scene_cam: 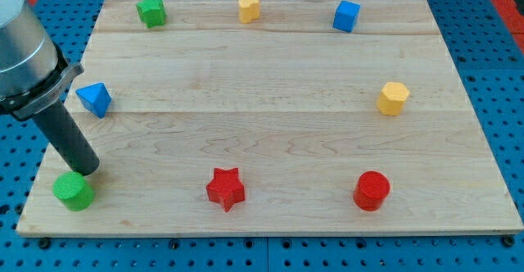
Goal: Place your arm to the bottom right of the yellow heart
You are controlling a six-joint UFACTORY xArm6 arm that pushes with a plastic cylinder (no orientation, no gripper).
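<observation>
The yellow heart [249,8] sits near the view's top edge of the wooden board [270,83], a little left of centre. My tip [88,170] is at the view's bottom left, touching the top of the green cylinder [74,191]. It is far from the yellow heart, well below and to its left. The blue triangle [95,99] lies just above my rod, at the left edge.
A green star [151,11] is at the top left and a blue cube [346,15] at the top right. A yellow hexagon [393,98] sits at the right. A red star [225,188] and a red cylinder [372,191] lie along the bottom.
</observation>
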